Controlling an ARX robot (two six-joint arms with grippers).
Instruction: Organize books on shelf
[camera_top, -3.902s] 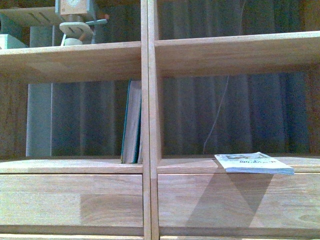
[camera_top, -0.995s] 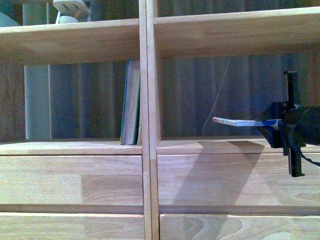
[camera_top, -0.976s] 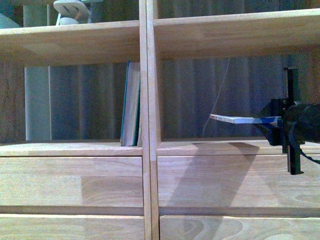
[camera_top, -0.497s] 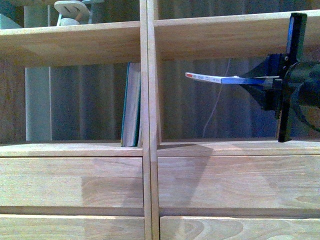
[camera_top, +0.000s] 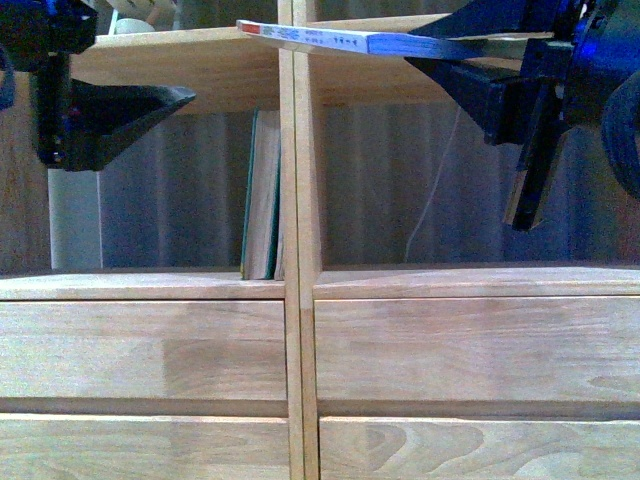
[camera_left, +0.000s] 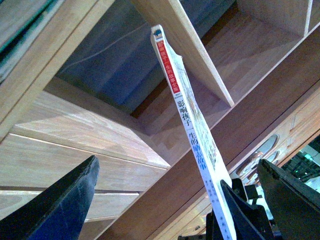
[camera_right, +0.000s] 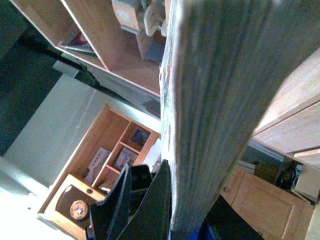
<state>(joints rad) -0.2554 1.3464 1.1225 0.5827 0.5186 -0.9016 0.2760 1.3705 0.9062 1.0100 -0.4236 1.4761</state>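
One thin, flat white paperback, its spine red-marked, sits clenched in my right jaws; my left jaws gape empty before the smooth pale-wood shelf.

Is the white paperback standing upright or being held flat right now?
Flat. The white paperback lies level in the right gripper, spine toward the front camera.

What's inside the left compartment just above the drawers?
Only slim dark-teal books, upright against the center divider. The left gripper hides the compartment's upper-left corner.
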